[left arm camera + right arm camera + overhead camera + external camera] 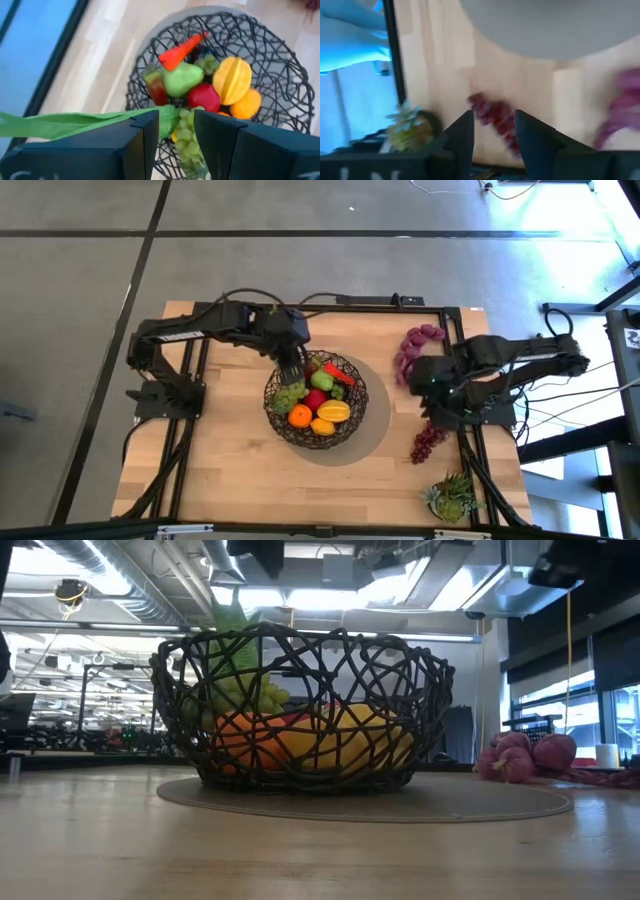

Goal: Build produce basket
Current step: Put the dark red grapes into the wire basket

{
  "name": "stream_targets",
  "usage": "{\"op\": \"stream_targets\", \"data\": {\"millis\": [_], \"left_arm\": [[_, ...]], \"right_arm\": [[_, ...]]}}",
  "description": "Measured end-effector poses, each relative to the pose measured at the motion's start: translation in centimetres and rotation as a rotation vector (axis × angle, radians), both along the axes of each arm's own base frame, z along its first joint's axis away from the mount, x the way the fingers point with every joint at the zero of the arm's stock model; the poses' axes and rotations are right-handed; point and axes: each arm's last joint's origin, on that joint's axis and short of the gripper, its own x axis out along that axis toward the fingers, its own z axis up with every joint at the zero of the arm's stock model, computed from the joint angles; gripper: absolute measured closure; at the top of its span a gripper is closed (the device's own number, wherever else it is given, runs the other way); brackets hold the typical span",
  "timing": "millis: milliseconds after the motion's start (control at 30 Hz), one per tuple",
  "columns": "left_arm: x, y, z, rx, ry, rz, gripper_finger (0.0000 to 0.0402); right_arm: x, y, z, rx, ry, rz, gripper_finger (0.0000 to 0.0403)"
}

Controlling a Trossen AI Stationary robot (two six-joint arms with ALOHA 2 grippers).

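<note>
Wire-mesh basket: 1, round, dark, standing on a grey round mat at the middle of the wooden worktop.

Contents of the basket, seen in the left wrist view: carrot, green pear-shaped fruit, red apple, yellow ridged fruit, orange, green grapes, and a reddish piece at the rim, kind not clear. All lie inside the mesh.

Long green leafy stalk: 1, grasped by the left claw, its end between the 2 dark fingers, the leaf running out sideways past the basket rim. In the low view the stalk's green shows standing above the left part of the basket.

Left claw: over the far-left part of the basket in the high view, clenched on the stalk, just above the green grapes.

Right claw: over the right side of the worktop, well apart from the basket. Its fingers stand apart with nothing between them. Dark red grapes lie on the wood below it.

Purple-red onions: 1 string, on the worktop to the far right, beside the mat.

Dark red grapes, high view: on the worktop, right of the mat, nearer than the right arm.

Spiky green succulent plant: 1, near-right corner of the worktop.
</note>
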Motion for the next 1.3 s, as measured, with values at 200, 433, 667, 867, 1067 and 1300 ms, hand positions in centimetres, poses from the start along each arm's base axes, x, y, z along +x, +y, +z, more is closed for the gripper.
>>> {"op": "stream_targets", "data": {"millis": [200,433,667,867,1067,1300], "left_arm": [[-0.3,0.0,0.4,0.010,-0.019,0.008,0.0289],[-0.3,0.0,0.4,0.010,-0.019,0.008,0.0289],[-0.2,0.0,0.4,0.011,-0.023,0.008,0.0289],[-0.2,0.0,0.4,0.009,-0.025,0.007,0.0289],[0.0,0.0,0.5,0.009,-0.053,0.006,0.0289],[0.1,0.0,0.6,0.010,-0.066,0.006,0.0289]], "right_arm": [[-0.2,1.1,-2.8,0.032,0.133,-0.032,0.0267],[-0.2,1.9,-7.4,0.020,0.156,0.089,0.0267],[-1.4,2.7,-11.6,-0.016,0.201,0.234,0.0267],[-2.3,3.1,-13.9,-0.027,0.230,0.266,0.0267],[-2.2,3.2,-15.0,-0.022,0.193,0.265,0.0267],[-2.3,3.2,-16.5,0.003,0.158,0.253,0.0267]]}}
